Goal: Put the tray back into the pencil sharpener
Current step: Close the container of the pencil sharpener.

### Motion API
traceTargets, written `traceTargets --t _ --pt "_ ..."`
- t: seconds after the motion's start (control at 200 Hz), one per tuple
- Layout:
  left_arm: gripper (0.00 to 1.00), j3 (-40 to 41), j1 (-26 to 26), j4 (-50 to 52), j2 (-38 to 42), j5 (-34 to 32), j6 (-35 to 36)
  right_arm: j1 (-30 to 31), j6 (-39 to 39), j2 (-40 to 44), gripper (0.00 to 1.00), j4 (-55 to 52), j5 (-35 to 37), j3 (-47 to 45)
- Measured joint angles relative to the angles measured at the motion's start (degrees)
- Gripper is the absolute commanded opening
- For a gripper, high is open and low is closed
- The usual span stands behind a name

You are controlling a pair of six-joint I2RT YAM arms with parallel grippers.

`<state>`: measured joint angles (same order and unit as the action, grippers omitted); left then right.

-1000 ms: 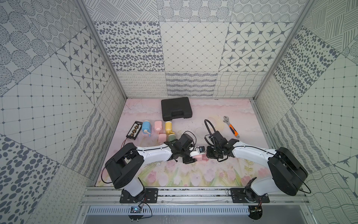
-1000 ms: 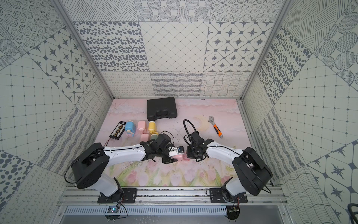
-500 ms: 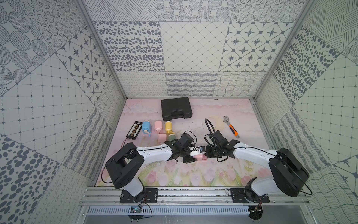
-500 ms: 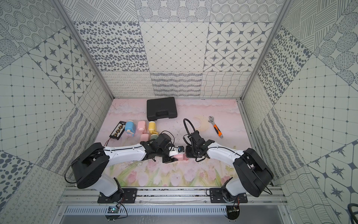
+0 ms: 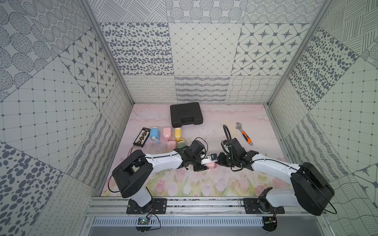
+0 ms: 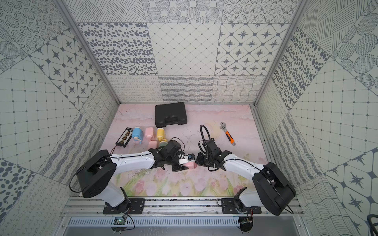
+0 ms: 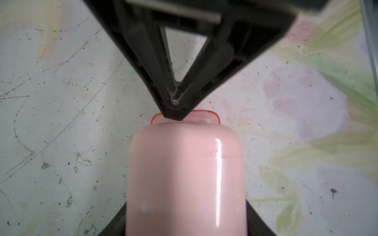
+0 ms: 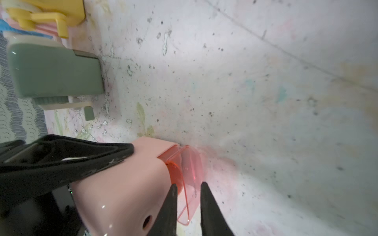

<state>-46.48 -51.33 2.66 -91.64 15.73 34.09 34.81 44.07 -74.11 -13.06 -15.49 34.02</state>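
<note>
A pink pencil sharpener (image 5: 211,165) (image 6: 190,165) lies on its side at mid-table, and my left gripper (image 5: 205,163) (image 7: 186,222) is shut on its body (image 7: 184,173). The clear red tray (image 8: 190,163) sticks partly out of the sharpener's (image 8: 122,183) open end; the left wrist view shows only the tray's rim (image 7: 206,114). My right gripper (image 5: 218,162) (image 8: 188,185) meets it from the other side. Its jaws are a little open, straddling the tray's wall, with a gap showing beside one finger.
Behind my left arm lie a green sharpener (image 5: 181,145) (image 8: 55,69), a yellow one (image 5: 178,132), a pink one (image 5: 167,132), a blue one (image 5: 154,133) and a black bead rack (image 5: 141,138). A black case (image 5: 186,114) sits at the back, an orange-handled wrench (image 5: 244,135) at right.
My right gripper has edged upward and its jaws have parted slightly around the tray. The left jaws have closed tighter on the sharpener.
</note>
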Motion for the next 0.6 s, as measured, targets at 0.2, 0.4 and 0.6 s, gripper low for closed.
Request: traceTargets --t 0.2,0.4,0.6 --pt "0.43 -0.1 0.0 0.0 -0.1 0.0 0.0 -1.8 3.2 1.4 0.18 0.0 2.0 -2.1" --pt "0.42 -0.6 0.0 -0.2 -0.7 0.0 -0.6 -1.2 3.7 -5.5 0.18 2.1 -3.1 -1.9" --pt "0.42 -0.7 0.0 -0.8 -1.1 0.0 -1.4 -1.1 4.0 -9.0 0.17 6.4 -9.0 -1.9"
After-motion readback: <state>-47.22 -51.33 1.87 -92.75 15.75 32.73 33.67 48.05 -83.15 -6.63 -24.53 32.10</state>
